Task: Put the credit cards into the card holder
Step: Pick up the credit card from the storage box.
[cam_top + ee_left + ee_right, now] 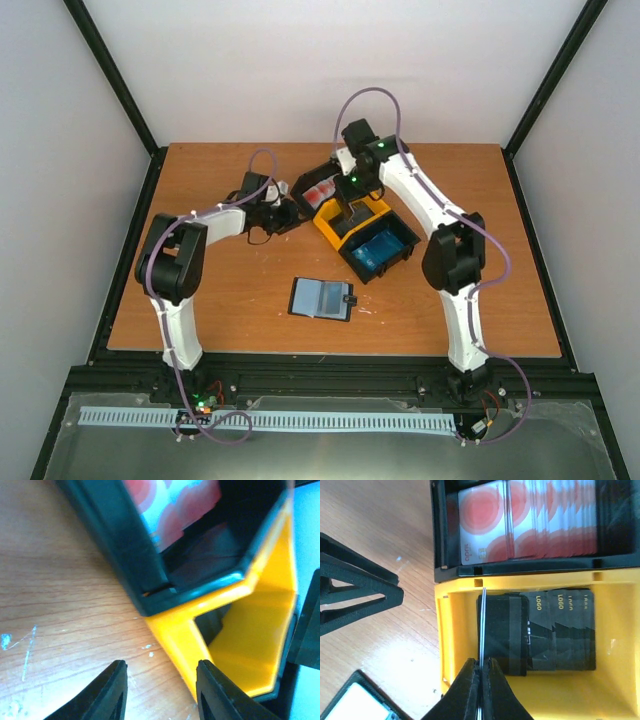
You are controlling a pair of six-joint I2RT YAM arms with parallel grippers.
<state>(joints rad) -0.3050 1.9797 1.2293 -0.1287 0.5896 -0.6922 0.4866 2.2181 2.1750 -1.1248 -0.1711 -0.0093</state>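
Above the yellow bin (451, 645), the right gripper (481, 667) pinches one dark card (482, 625) on edge. The left gripper (161, 680) hangs spread at that bin's corner. The card holder (322, 298) lies open just nearer than the bin, seemingly with no card in it yet, so all the filling looks left to do.

You get bright, even overhead light, with soft shadows on the table (230, 320). Your left wrist view blurs the yellow bin (260, 630); in the right one, glare whitens the red-and-white cards (560, 525).
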